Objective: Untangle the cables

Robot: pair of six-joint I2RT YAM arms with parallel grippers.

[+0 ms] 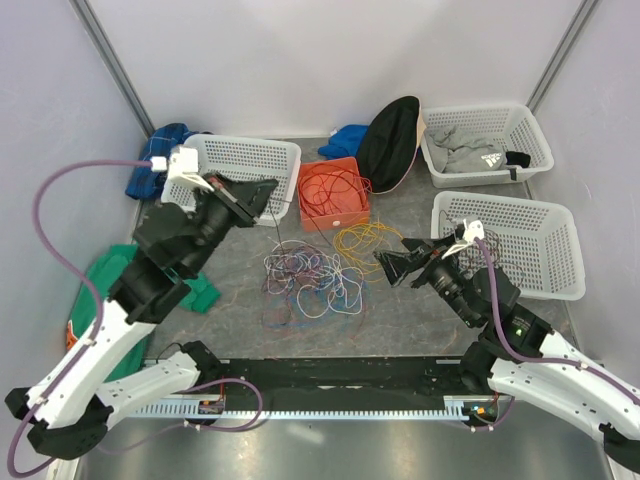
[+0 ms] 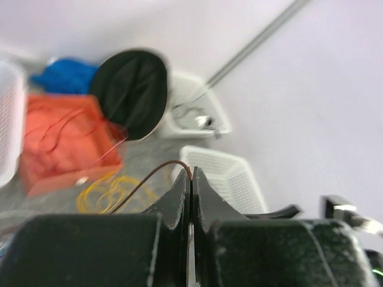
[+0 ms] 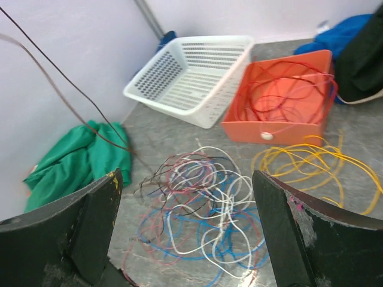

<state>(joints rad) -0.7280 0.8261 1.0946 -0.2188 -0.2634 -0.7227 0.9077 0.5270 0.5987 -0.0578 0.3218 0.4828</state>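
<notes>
L claw (image 2: 191,173) pressed together, pinching one dark cable (image 2: 146,182), raised at 10 o'clock of the cables (image 1: 310,280) knotted mid-table (image 1: 240,250). R claw (image 1: 385,268) spread wide at 3 o'clock, empty. Risk: strand snags, so the whole knot drags; thin wire may slip out.

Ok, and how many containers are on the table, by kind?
White plastic baskets: 3
Orange box: 1
Total: 4
</notes>
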